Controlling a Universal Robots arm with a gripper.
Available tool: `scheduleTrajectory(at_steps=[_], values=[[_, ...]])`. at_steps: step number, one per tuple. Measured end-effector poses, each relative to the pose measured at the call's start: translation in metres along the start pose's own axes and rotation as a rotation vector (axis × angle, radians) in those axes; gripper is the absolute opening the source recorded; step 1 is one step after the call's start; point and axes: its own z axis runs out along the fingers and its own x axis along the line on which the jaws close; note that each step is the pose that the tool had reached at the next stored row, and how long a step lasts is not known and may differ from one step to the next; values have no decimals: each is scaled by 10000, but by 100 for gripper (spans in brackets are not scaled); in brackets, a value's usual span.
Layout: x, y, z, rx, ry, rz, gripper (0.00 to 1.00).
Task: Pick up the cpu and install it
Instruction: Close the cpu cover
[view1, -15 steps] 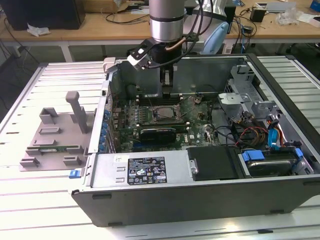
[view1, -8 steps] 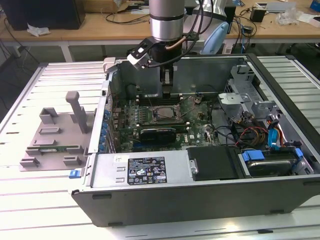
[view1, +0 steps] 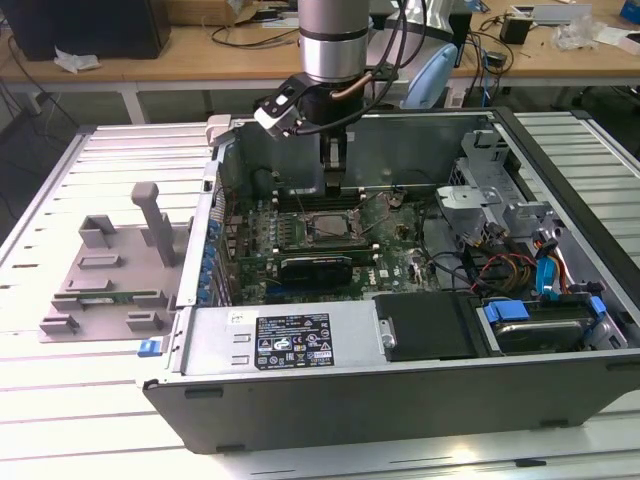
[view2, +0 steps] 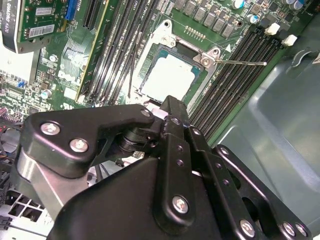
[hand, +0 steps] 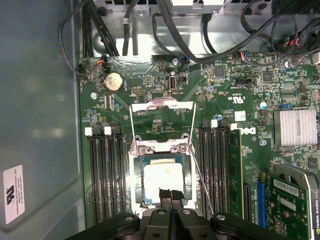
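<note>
Since the gripper (hand: 170, 194) shows its fingertips (hand: 164, 193) pressed nearly together with nothing between them, I read it as narrow and empty, hanging just over one edge of the cpu (hand: 162, 179). The cpu lies flat inside the socket (hand: 135, 170), silvery top up, apparently seated (underside hidden, cannot confirm). The load plate (hand: 162, 104) stands flipped up at one edge of the socket, and the lever (hand: 200, 177) wire slants off beside it, unlatched. Memory slots (hand: 106, 175) flank the socket on both sides, roughly mid motherboard (hand: 225, 95). Judgement: doing this well means chip level, corners square to the socket frame, no downward push, gripper clear of plate and lever.
</note>
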Motion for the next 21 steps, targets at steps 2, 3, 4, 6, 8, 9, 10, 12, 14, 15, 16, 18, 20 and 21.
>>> scheduleTrajectory(at_steps=[2,3,4,6,8,9,10,12,14,15,16,18,20,21], values=[[0,0,-1,0,0,0,11],[0,0,-1,0,0,0,11],[0,0,-2,0,0,0,11],[0,0,-3,0,0,0,11],[0,0,-5,0,0,0,11],[0,0,-5,0,0,0,11],[0,0,-6,0,0,0,11],[0,0,-7,0,0,0,11],[0,0,-8,0,0,0,11],[-1,4,-9,0,-1,-3,11],[0,14,-10,1,-3,-1,11],[3,76,-8,0,-1,1,11],[6,124,-7,0,-1,0,11],[9,190,-5,0,0,1,11]])
